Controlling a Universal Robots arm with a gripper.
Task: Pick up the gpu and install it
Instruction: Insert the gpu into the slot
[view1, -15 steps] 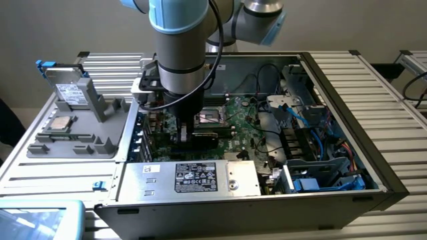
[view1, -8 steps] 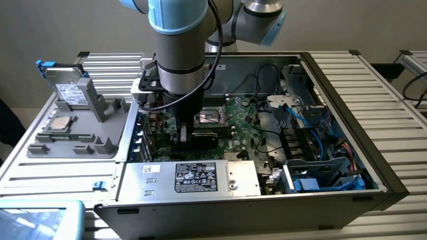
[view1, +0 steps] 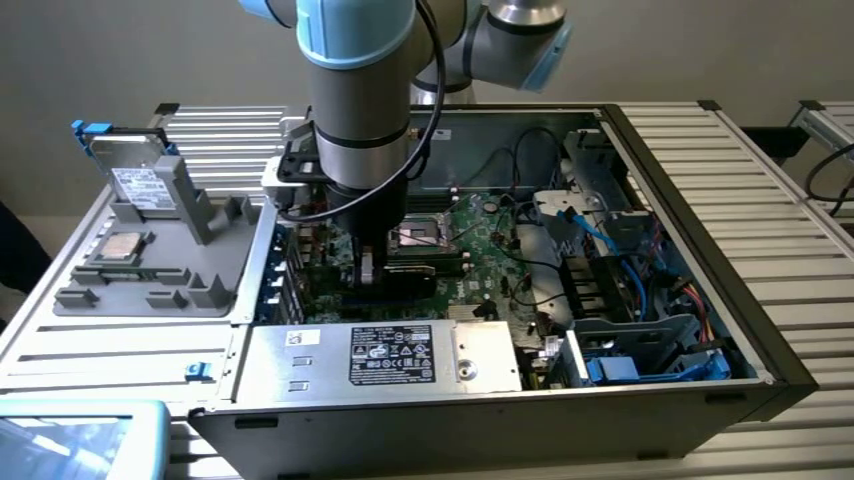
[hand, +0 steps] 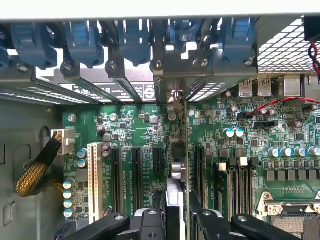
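Slatted grey bench panels (view1: 747, 190) surround an open computer case (view1: 694, 340) lying on its side, motherboard facing up. Within it the gpu (hand: 176, 165) stands on edge, seen edge-on in the wrist view as a thin card running from between the fingers toward the rear slot openings; its silver end bracket (hand: 172, 100) sits close against the row of blue slot clips (hand: 132, 37). The card looks lined up over one expansion slot (hand: 199, 167), which is presumably why it is held vertical, connector edge down; whether it is fully seated I cannot tell. The gripper (hand: 175, 220) has its jaws partly closed on the card's upper edge, one black finger on each face, a narrow pinch suited to a thin board. In the exterior view the gripper (view1: 367, 272) hangs straight down into the case near the middle of the motherboard (view1: 481, 250), with the bare CPU socket (view1: 416, 236) at about 2 o'clock from it. Outward from there: the power supply (view1: 387, 355) with its black label lies at 6 o'clock, blue drive bays and cables at 4 o'clock. At 9 o'clock, outside the case, a grey parts fixture (view1: 160, 265) holds a hard drive (view1: 134, 180) propped upright.
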